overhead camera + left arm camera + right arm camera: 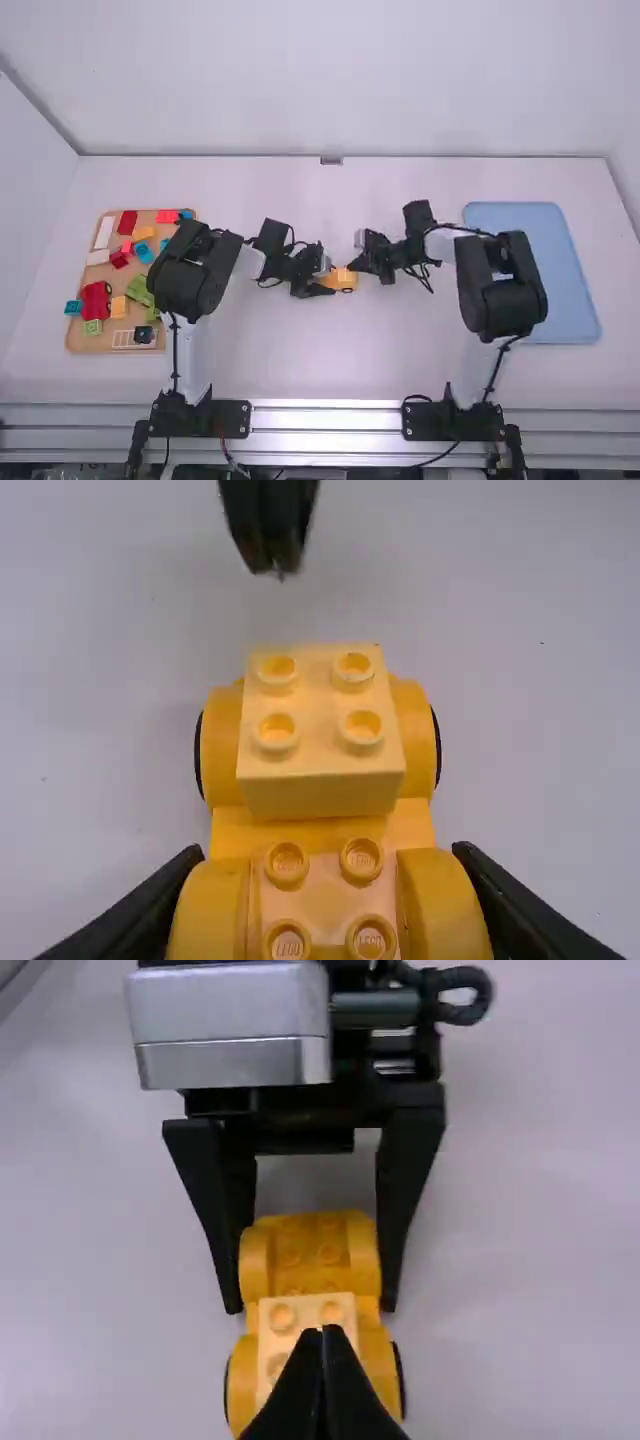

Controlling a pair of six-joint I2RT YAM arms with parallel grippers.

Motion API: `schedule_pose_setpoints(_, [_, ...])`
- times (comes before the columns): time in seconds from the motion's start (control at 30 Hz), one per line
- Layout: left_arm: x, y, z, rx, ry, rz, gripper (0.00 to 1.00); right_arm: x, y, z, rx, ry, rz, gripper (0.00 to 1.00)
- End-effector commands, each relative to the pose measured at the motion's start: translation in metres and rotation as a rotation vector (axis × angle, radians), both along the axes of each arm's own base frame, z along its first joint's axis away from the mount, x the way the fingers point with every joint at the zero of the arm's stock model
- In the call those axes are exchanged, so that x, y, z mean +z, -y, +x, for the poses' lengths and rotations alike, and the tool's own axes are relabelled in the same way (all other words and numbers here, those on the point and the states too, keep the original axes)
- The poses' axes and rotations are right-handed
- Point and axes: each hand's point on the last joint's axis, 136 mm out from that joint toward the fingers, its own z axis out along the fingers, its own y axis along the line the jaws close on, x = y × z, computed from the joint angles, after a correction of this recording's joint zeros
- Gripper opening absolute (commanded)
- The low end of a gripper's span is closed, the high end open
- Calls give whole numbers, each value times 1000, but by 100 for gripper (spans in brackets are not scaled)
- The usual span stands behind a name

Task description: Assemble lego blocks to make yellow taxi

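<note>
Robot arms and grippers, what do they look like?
The left arm and right arm match: white links, chunky black joints, dark cables. The left gripper and right gripper are black, each with two fingers narrowing to the tips. The left one wears a silvery box.

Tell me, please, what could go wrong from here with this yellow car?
The left claw grips the yellow base at one end only, so pressure on the other end might make it pivot.

The right claw is closed and close to the pale yellow block; an off-centre push could tilt this block.
</note>
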Motion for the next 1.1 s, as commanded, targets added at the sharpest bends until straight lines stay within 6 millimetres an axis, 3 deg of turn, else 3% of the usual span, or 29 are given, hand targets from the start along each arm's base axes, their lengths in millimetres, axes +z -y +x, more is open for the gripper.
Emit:
schedule_pose_setpoints(0.0, [-11, -2, -9, -6, -35, 4, 37, -2, -5, 2, -19, -5, -78, 0])
schedule_pose_setpoints(0.2, [-13, -5, -6, 11, -32, 21, 36, -18, -7, -7, -19, -20, -174, 0])
schedule_pose_setpoints(0.67, [-14, -3, -8, 3, -35, 22, 28, -46, 16, -20, -125, -119, -243, 0])
schedule_pose_setpoints(1.07, [-14, -3, -8, 3, -35, 22, 31, -66, 16, -21, -199, -136, -396, 0])
